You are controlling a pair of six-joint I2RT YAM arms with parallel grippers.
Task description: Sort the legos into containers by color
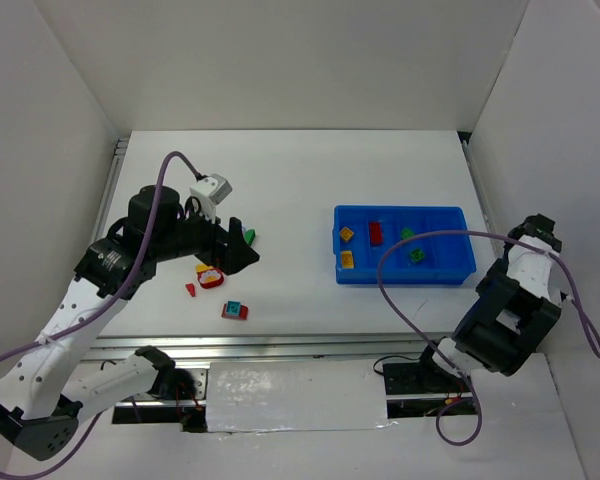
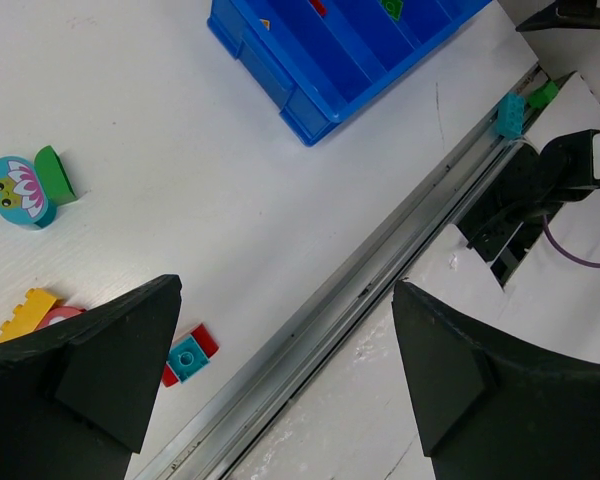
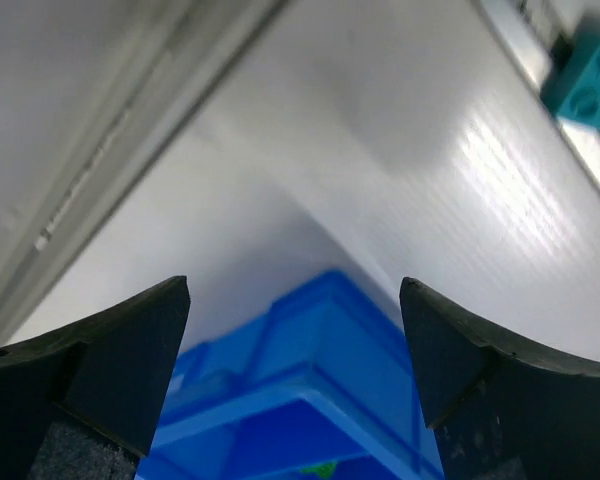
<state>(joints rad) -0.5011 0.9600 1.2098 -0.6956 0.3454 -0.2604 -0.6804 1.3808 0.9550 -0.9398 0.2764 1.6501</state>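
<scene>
Looking roughly half done: about five small plastic lego bricks [image 1: 375, 232] sit in the bright-blue divided plastic tray [image 1: 405, 280], and several loose bricks [image 1: 234, 310] wait on the white surface [image 1: 300, 180] near the left gripper [image 2: 285, 300]. That one and the right gripper [image 3: 295, 330] both hang wide apart, empty.

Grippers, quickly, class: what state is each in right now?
Left gripper: open, holding nothing.
Right gripper: open, holding nothing.

Hand [image 3: 293, 285] with fingers spread wide, empty, over a blue tray [image 3: 320, 350]; teal brick [image 3: 590, 85] lies well beyond the tray.
</scene>
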